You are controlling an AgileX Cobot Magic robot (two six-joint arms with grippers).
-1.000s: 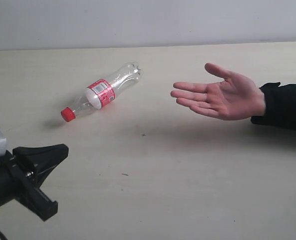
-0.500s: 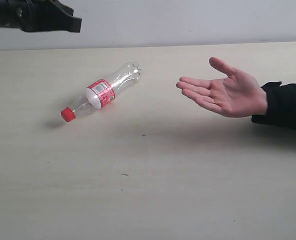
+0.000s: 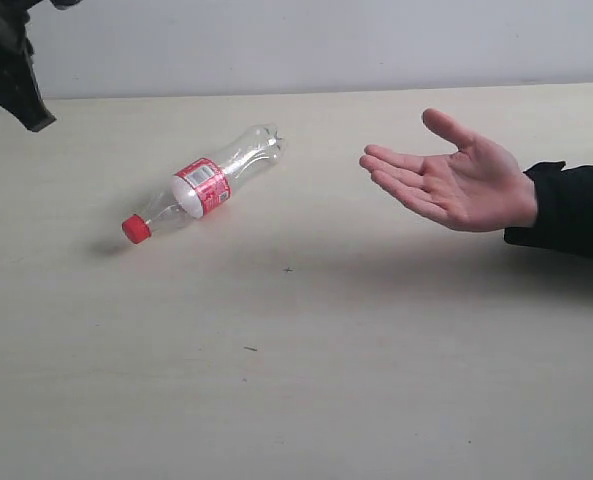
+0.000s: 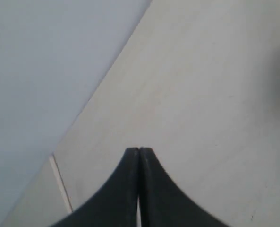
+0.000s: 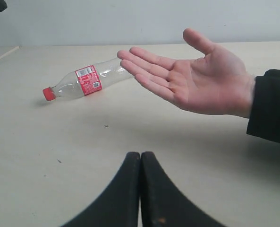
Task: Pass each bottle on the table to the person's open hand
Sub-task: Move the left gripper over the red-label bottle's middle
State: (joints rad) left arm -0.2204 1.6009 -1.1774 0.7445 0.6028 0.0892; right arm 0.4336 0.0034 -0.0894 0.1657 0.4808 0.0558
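the pale table (image 3: 306,400) fills most of the exterior frame, and the person's open hand (image 3: 456,185) is held palm up at the right centre. the clear bottle (image 3: 204,187) lies on its side on the table left of centre, with its red cap (image 3: 135,229) toward the lower left, well apart from the hand. the left gripper (image 4: 139,152) and right gripper (image 5: 140,156) each have their jaws pressed together on nothing.

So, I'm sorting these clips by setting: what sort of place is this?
Probably a robot test bench rather than a home: a plain beige table against a blank pale wall, one clear bottle lying on it, and a person's open hand before the right pincer.
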